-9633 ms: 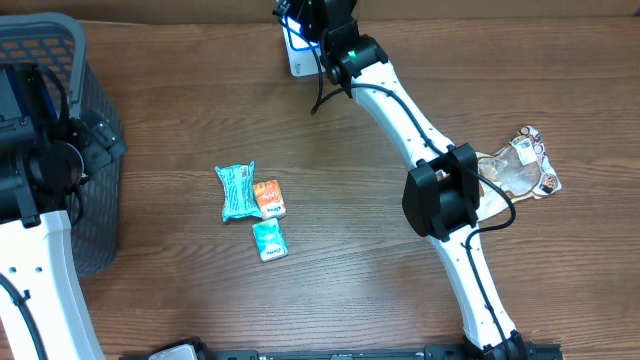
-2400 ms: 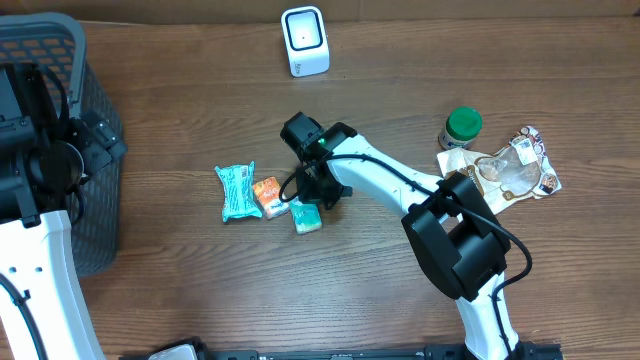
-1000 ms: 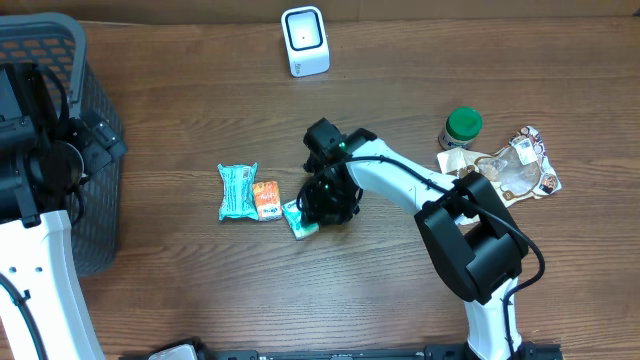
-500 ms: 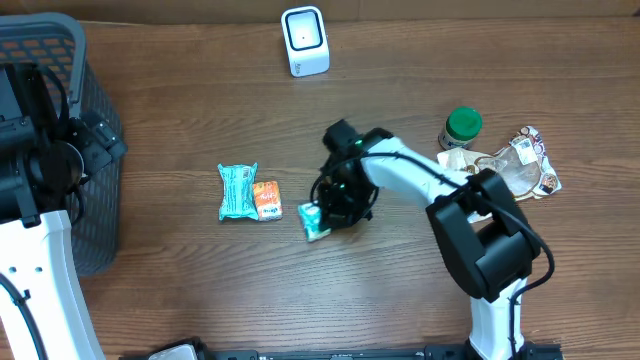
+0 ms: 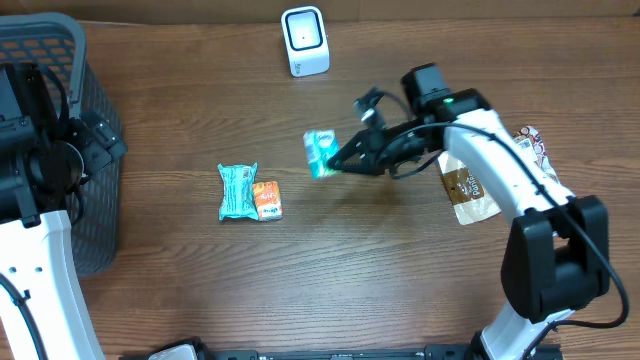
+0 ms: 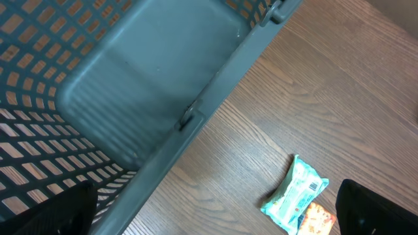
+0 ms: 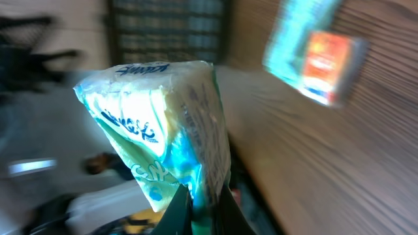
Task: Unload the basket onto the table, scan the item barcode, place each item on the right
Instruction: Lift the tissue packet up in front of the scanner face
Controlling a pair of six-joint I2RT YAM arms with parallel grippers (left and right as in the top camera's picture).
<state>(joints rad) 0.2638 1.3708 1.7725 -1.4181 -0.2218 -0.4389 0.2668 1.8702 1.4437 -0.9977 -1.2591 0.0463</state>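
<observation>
My right gripper (image 5: 342, 160) is shut on a small teal and white packet (image 5: 321, 153) and holds it off the table, right of centre. In the right wrist view the packet (image 7: 163, 124) stands up from the pinched black fingertips (image 7: 175, 212), with the background blurred. No barcode shows on it. The white scanner (image 5: 305, 40) stands at the table's back edge, beyond the packet. My left gripper (image 6: 221, 214) is open beside the basket, with the basket's rim, wood and two packets between its fingers (image 6: 375, 209).
A dark mesh basket (image 5: 95, 120) fills the left edge under the left arm (image 5: 45, 165). A teal packet (image 5: 236, 190) and an orange packet (image 5: 267, 200) lie side by side left of centre. A brown pouch (image 5: 470, 195) and a clear bag (image 5: 530, 150) lie at the right.
The right gripper has shut on the teal and white packet, lifted it off the table and carried it right and toward the back. The left arm has not moved.
</observation>
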